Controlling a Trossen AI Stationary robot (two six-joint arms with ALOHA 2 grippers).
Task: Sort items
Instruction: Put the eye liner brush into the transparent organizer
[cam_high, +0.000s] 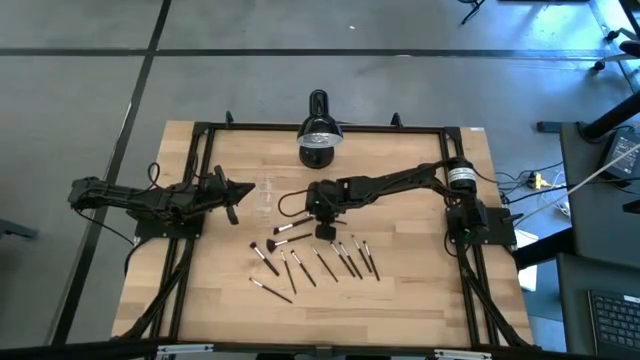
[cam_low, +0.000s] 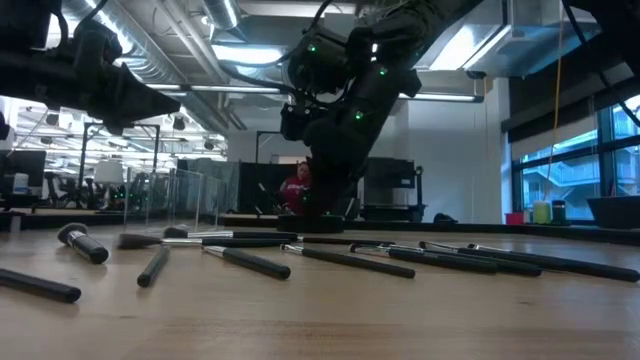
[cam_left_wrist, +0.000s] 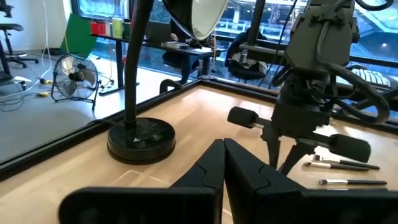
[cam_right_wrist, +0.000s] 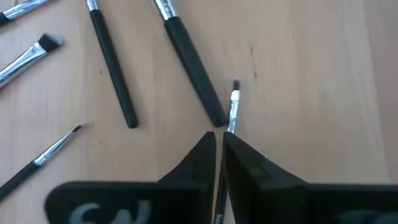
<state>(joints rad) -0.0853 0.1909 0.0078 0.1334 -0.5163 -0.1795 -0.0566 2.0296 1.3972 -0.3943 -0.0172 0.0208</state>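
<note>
Right gripper (cam_right_wrist: 219, 144) pinching thin brush (cam_right_wrist: 233, 107) w/ others nearby

Brush (cam_right_wrist: 232, 112) clamped in my right pincer (cam_right_wrist: 219, 146): shiny metal ferrule, matt black handle. Table (cam_right_wrist: 311, 74) under it is pale wood w/ smooth satin finish. My fingers (cam_right_wrist: 193, 165): matt black plastic.

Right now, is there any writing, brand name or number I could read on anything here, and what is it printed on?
Nothing here reads clearly.
Pale letters on the body of the right tool: cut off by the picture's edge, unreadable.
Tiny print on the handle of the thin brush that this tool is shut on: too small to read.
Desk lamp, other brushes, left tool: no writing visible.
</note>
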